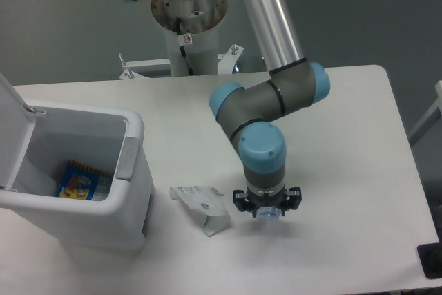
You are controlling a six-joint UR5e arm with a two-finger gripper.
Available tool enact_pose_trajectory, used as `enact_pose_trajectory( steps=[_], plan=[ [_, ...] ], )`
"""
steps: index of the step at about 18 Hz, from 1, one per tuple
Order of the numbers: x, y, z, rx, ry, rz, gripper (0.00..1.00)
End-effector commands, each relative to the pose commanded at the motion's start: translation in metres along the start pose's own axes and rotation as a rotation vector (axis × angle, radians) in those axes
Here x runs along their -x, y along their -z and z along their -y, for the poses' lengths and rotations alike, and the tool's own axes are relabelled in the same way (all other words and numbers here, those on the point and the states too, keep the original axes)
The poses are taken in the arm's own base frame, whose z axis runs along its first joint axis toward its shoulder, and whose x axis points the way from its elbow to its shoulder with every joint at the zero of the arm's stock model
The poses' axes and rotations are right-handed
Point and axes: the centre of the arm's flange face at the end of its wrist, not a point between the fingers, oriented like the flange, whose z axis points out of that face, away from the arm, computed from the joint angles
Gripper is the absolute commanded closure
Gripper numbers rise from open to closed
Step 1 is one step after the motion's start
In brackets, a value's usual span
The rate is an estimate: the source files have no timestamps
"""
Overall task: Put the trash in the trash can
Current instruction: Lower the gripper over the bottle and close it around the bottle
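High frontal view (table [345, 101] below)

White bin [83, 229] with grey latch [126, 159]; inside, packet [77, 181] in blue, yellow and orange. Grey-white carton [202, 207] with small dark marks. Bluish glimpse of bottle [268, 213] under black gripper [267, 206]. Grey arm [266, 105] with light-blue caps and silver tube. White table [345, 170].
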Motion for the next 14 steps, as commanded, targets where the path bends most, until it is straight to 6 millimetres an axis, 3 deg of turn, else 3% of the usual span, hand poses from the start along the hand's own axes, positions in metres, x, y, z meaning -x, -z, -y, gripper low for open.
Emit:
enact_pose_trajectory(
  steps=[7,14],
  plan=[
    [0.020,0.028,0.019,-0.117,0.093,-0.103,0.34],
    [0.046,0.088,0.041,-0.286,0.171,-0.201,0.34]
  ],
)
